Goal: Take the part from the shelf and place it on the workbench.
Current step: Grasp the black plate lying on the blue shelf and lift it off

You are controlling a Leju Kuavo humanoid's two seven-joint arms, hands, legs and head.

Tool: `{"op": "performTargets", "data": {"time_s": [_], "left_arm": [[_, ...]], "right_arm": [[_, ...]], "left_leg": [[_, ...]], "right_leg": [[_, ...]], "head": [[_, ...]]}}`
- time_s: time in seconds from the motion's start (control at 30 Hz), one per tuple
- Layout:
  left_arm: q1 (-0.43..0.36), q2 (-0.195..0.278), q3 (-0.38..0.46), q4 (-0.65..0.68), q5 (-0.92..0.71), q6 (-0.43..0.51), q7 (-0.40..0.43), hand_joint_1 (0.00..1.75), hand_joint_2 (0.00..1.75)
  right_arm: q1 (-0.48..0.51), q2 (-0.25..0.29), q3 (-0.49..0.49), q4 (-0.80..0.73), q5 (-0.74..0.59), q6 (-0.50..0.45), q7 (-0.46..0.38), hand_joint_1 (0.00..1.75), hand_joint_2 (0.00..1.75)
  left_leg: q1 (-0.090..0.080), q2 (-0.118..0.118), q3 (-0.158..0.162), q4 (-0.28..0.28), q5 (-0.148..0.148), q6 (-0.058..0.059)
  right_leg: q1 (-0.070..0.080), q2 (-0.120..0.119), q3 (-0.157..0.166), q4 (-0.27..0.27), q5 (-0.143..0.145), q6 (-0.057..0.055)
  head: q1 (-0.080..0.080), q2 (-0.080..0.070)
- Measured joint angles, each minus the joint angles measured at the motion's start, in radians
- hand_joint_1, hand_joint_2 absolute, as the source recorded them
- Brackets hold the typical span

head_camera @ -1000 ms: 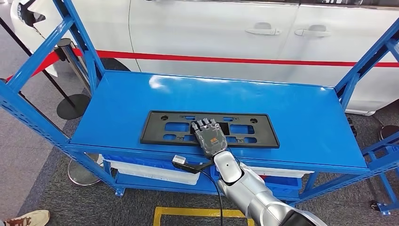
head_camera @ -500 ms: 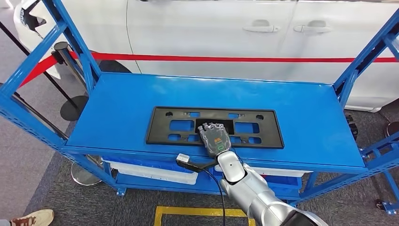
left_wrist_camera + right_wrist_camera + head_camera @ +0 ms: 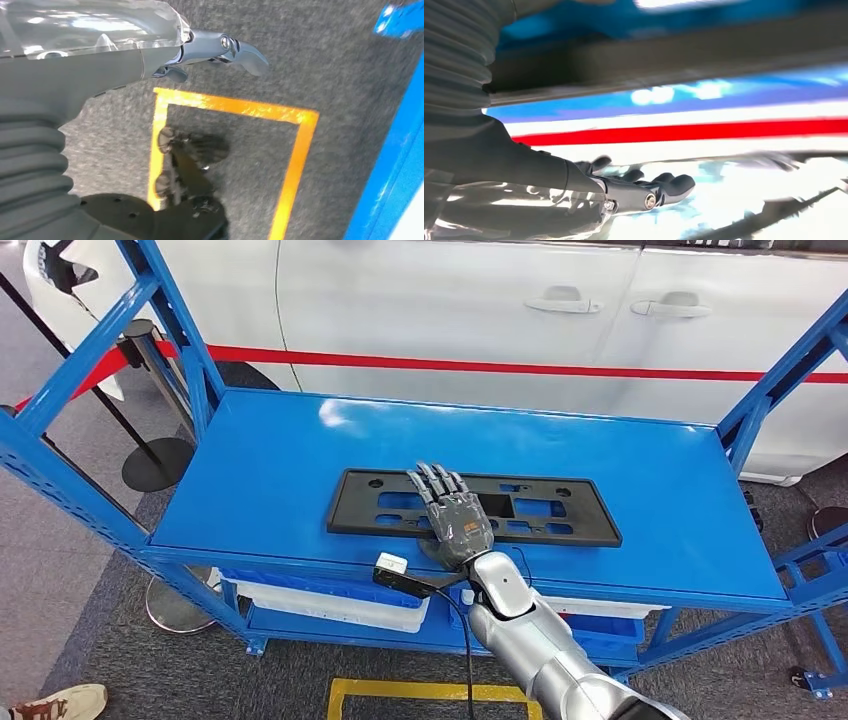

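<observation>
right hand (image 3: pixel 457 523) fingers (image 3: pixel 432 480) now straight and apart, lifted over the black part (image 3: pixel 560 510), grasping nothing – before they were curled down onto it | part flat on the blue shelf (image 3: pixel 260 470), near its front edge – grasp not yet made | left hand (image 3: pixel 220 50) hangs over the floor, nothing in it

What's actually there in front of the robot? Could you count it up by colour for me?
Black: 1, the flat plastic part lying on the shelf, with the robot's right hand over it.
Blue: 1, the metal shelf.
White: 1, the car behind the shelf.
Yellow: 1, the floor marking.
Total: 4.
</observation>
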Motion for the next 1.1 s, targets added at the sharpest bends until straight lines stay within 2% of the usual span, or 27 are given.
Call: {"op": "performTargets", "data": {"time_s": [0.07,0.1,0.13,0.17,0.23,0.3,0.33,0.4,0.47,0.5,0.6,0.63,0.67,0.7,0.77,0.8,0.83,0.93,1.0,1.03,1.1], "left_arm": [[0.001,0.000,0.010,0.000,0.008,-0.009,-0.018,0.00,1.75],[0.001,0.000,0.013,0.000,0.010,-0.011,-0.023,0.00,1.75],[0.002,0.000,0.017,0.000,0.010,-0.013,-0.024,0.00,1.75],[0.002,0.000,0.019,0.000,0.009,-0.014,-0.023,0.00,1.75],[0.002,0.000,0.022,0.000,0.005,-0.014,-0.018,0.00,1.75],[0.001,-0.002,0.026,0.000,0.002,-0.014,-0.011,0.00,1.75],[0.001,-0.003,0.029,0.000,0.002,-0.012,-0.009,0.00,1.75],[0.001,-0.004,0.037,0.000,0.008,-0.007,-0.009,0.00,1.75],[0.001,-0.004,0.045,0.000,0.014,-0.002,-0.017,0.00,1.75],[-0.001,-0.004,0.049,0.000,0.015,-0.002,-0.022,0.00,1.75],[-0.004,-0.005,0.057,0.000,0.013,-0.005,-0.034,0.00,1.75],[-0.004,-0.006,0.058,0.000,0.011,-0.006,-0.037,0.00,1.75],[-0.003,-0.006,0.059,0.000,0.008,-0.006,-0.039,0.00,1.75],[-0.004,-0.006,0.060,0.000,0.005,-0.006,-0.040,0.00,1.75],[-0.006,-0.005,0.061,0.000,0.002,-0.006,-0.041,0.00,1.75],[-0.009,-0.005,0.061,0.000,0.001,-0.007,-0.042,0.00,1.75],[-0.010,-0.004,0.062,0.000,0.001,-0.007,-0.042,0.00,1.75],[-0.010,-0.004,0.062,0.000,-0.004,-0.008,-0.043,0.00,1.75],[-0.010,-0.004,0.062,0.000,-0.009,-0.008,-0.043,0.00,1.75],[-0.012,-0.004,0.063,0.000,-0.012,-0.009,-0.042,0.00,1.75],[-0.013,-0.004,0.063,0.000,-0.017,-0.009,-0.041,0.00,1.75]], "right_arm": [[0.041,-0.015,-0.023,-0.106,-0.164,0.049,-0.114,0.00,1.75],[0.060,-0.025,-0.031,-0.160,-0.224,0.072,-0.147,0.00,1.75],[0.074,-0.035,-0.037,-0.206,-0.261,0.086,-0.165,0.00,1.75],[0.084,-0.045,-0.042,-0.244,-0.287,0.094,-0.179,0.00,1.75],[0.101,-0.059,-0.049,-0.309,-0.353,0.098,-0.228,0.00,1.75],[0.125,-0.075,-0.059,-0.400,-0.494,0.111,-0.321,0.00,1.75],[0.141,-0.085,-0.063,-0.460,-0.577,0.126,-0.368,0.00,1.75],[0.169,-0.111,-0.069,-0.582,-0.699,0.162,-0.419,0.00,1.75],[0.184,-0.134,-0.072,-0.677,-0.728,0.182,-0.424,0.00,1.75],[0.186,-0.141,-0.072,-0.708,-0.717,0.180,-0.418,0.00,1.75],[0.189,-0.157,-0.071,-0.743,-0.624,0.128,-0.380,0.00,1.75],[0.189,-0.162,-0.069,-0.739,-0.587,0.106,-0.366,0.00,1.75],[0.188,-0.165,-0.066,-0.728,-0.552,0.084,-0.356,0.00,1.75],[0.185,-0.168,-0.061,-0.711,-0.521,0.065,-0.347,0.00,1.75],[0.181,-0.170,-0.050,-0.671,-0.474,0.034,-0.339,0.00,1.75],[0.179,-0.170,-0.043,-0.653,-0.461,0.024,-0.339,0.00,1.75],[0.178,-0.171,-0.037,-0.636,-0.455,0.021,-0.339,0.00,1.75],[0.171,-0.171,-0.015,-0.586,-0.445,0.036,-0.344,0.00,1.75],[0.163,-0.171,0.006,-0.546,-0.433,0.051,-0.354,0.00,1.75],[0.160,-0.171,0.017,-0.525,-0.424,0.056,-0.360,0.00,1.75],[0.156,-0.171,0.040,-0.485,-0.401,0.060,-0.365,0.00,1.75]], "left_leg": [[-0.001,0.000,-0.002,0.000,0.000,0.002],[-0.001,-0.001,-0.002,0.000,-0.001,0.003],[-0.002,-0.002,-0.001,0.000,-0.002,0.003],[-0.002,-0.002,0.001,0.000,-0.003,0.003],[-0.002,-0.003,0.004,0.000,-0.006,0.001],[-0.004,-0.004,0.003,0.002,-0.008,-0.004],[-0.005,-0.004,0.001,0.002,-0.009,-0.009],[-0.007,-0.004,-0.002,0.000,-0.008,-0.020],[-0.007,-0.001,-0.006,0.015,-0.024,-0.030],[-0.007,0.000,-0.017,0.047,-0.046,-0.033],[-0.006,0.001,-0.097,0.227,-0.131,-0.035],[-0.006,0.001,-0.117,0.266,-0.139,-0.036],[-0.006,0.001,-0.120,0.270,-0.128,-0.036],[-0.006,0.001,-0.104,0.234,-0.100,-0.035],[-0.007,0.001,-0.042,0.106,-0.036,-0.029],[-0.008,0.001,-0.017,0.052,-0.019,-0.026],[-0.010,0.000,-0.005,0.024,-0.014,-0.022],[-0.012,-0.002,-0.003,0.008,-0.012,-0.013],[-0.008,-0.002,0.001,0.001,-0.007,-0.002],[-0.006,-0.001,0.002,-0.002,-0.005,0.002],[-0.005,-0.001,0.002,-0.003,-0.005,0.005]], "right_leg": [[-0.003,-0.001,-0.062,0.129,-0.054,0.006],[-0.004,-0.001,-0.080,0.163,-0.058,0.008],[-0.005,-0.001,-0.081,0.160,-0.041,0.007],[-0.006,-0.001,-0.067,0.125,-0.011,0.005],[-0.005,-0.001,-0.018,0.016,0.055,-0.002],[0.000,0.000,0.020,-0.071,0.085,-0.011],[0.003,0.000,0.030,-0.099,0.089,-0.016],[0.005,0.001,0.032,-0.114,0.084,-0.023],[0.000,0.000,0.039,-0.126,0.086,-0.031],[-0.002,0.000,0.043,-0.132,0.088,-0.036],[0.001,-0.002,0.049,-0.135,0.087,-0.045],[0.003,-0.003,0.050,-0.134,0.086,-0.046],[0.004,-0.003,0.051,-0.132,0.085,-0.047],[0.005,-0.002,0.052,-0.130,0.083,-0.047],[0.006,-0.001,0.053,-0.124,0.077,-0.043],[0.007,0.000,0.051,-0.118,0.074,-0.039],[0.008,-0.001,0.048,-0.114,0.072,-0.035],[0.008,-0.002,0.043,-0.109,0.070,-0.024],[0.006,-0.002,0.030,-0.076,0.044,-0.013],[0.003,-0.002,0.010,-0.032,0.017,-0.007],[-0.002,-0.002,-0.050,0.093,-0.040,0.001]], "head": [[0.000,0.000],[0.000,0.000],[0.000,0.000],[0.001,0.000],[0.001,0.000],[0.001,0.000],[0.001,0.000],[0.001,0.000],[0.000,0.000],[-0.001,0.000],[-0.002,0.000],[-0.002,0.000],[-0.002,0.000],[-0.002,0.000],[-0.002,0.000],[-0.002,0.000],[-0.001,0.000],[0.000,0.000],[0.000,0.000],[0.000,0.000],[0.000,0.000]]}}
